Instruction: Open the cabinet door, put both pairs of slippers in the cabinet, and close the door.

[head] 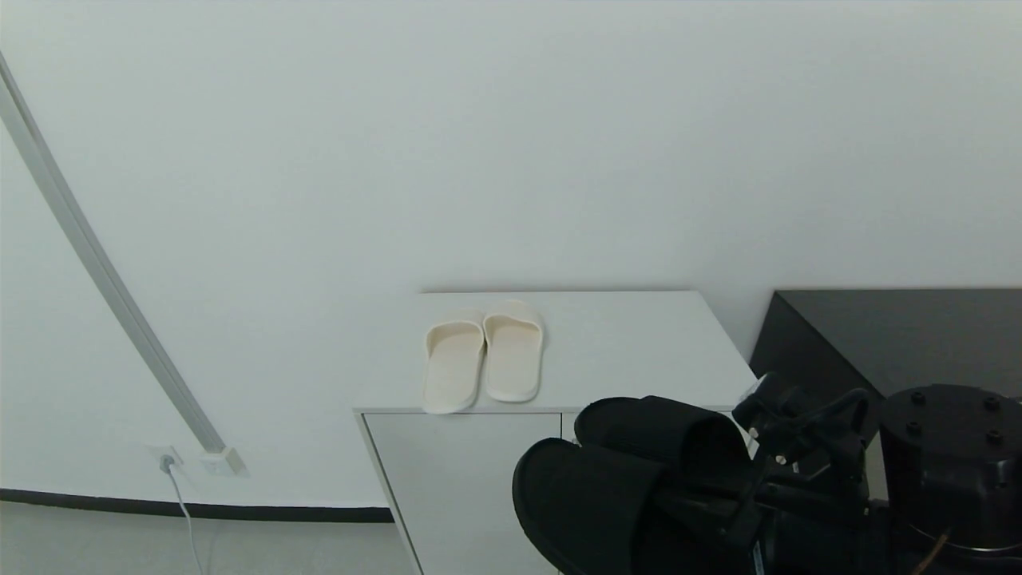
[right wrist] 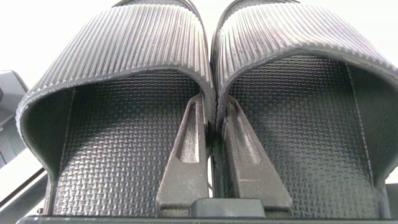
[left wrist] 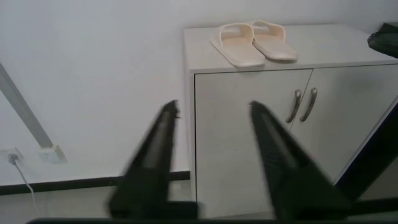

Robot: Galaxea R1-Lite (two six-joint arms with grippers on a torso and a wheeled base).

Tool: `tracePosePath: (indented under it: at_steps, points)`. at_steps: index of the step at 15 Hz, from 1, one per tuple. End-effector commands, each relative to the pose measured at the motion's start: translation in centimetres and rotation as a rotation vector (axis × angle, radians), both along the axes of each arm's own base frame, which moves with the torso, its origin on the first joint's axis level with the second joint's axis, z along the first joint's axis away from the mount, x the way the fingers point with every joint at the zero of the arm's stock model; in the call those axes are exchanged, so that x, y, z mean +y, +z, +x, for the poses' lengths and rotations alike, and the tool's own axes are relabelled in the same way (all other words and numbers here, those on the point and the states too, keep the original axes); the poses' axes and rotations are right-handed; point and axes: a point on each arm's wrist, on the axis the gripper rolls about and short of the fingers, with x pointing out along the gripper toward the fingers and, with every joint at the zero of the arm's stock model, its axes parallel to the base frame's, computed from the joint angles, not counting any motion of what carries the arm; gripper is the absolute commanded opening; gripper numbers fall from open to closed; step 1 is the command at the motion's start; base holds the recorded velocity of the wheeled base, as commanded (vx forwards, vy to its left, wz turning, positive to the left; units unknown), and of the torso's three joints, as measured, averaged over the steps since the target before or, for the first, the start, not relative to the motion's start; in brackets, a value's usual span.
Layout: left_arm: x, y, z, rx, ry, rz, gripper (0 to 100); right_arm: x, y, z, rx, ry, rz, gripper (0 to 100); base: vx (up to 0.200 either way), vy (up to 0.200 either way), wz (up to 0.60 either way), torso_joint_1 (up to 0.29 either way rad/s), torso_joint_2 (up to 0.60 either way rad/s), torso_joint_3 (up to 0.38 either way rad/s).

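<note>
Right gripper [right wrist: 212, 112], nearly closed, tight on adjoining walls of black slippers [right wrist: 124, 50]

Left hand [left wrist: 212, 111] spread wide; right hand [right wrist: 213, 109] pinching black slippers [right wrist: 118, 62]

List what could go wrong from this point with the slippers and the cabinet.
1. The cabinet doors are shut while the right gripper holds the black slippers; only the open left gripper is free to pull a handle.
2. They hang from one pinch on their touching inner walls, so one could slip out.
3. The cream slippers lie at the front edge of the cabinet top, above the doors; an arm might knock them off.
</note>
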Motion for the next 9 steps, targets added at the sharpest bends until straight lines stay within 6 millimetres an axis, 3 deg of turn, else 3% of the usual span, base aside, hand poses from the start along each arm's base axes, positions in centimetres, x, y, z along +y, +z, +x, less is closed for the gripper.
tracePosePath:
  at_steps: [1,9]
  points:
    - [0.0,0.0,0.01,0.001,0.0,0.0,100,0.09,-0.14,0.01,0.004,0.002,-0.004,0,0.0,0.0,0.0,-0.159,0.34,0.188]
    - [0.0,0.0,0.01,0.002,0.0,-0.001,100,0.12,-0.18,-0.19,0.005,0.01,-0.005,0,0.0,0.0,0.0,-0.166,0.37,0.209]
